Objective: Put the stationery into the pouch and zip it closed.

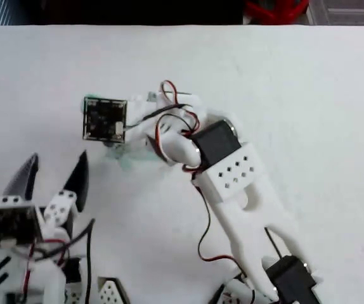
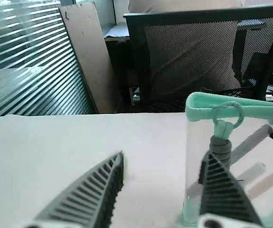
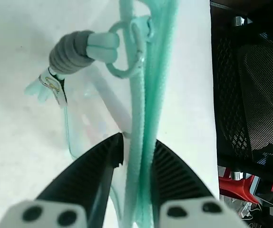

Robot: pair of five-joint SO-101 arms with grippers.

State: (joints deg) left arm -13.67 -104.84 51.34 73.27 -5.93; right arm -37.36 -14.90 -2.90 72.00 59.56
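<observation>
My right gripper point(image 3: 139, 142) is clenched on the mint-green zip strip point(image 3: 148, 71) of the clear plastic pouch point(image 3: 91, 111), with one black jaw on each side of the strip. My left gripper point(image 2: 164, 156) is wide open and holds nothing.

What could go wrong? If my right grip is too soft, the strip could slide out when the zip gets tugged. Then I think the pouch would flop down on the white table point(image 1: 309, 95). If my left gripper shuts a bit off to the side, it could miss the small grey-wrapped zip pull point(image 2: 220, 147) and pinch the clear wall. A tug like that would drag the whole pouch, not the zip.

The pouch stands up on its edge just beside one finger of my left gripper. The zip pull hangs from its green ring right by that finger's tip — not in the gap. I cannot tell if they touch. The long thin pens point(image 2: 255, 140) lie inside the pouch, behind the clear wall.
</observation>
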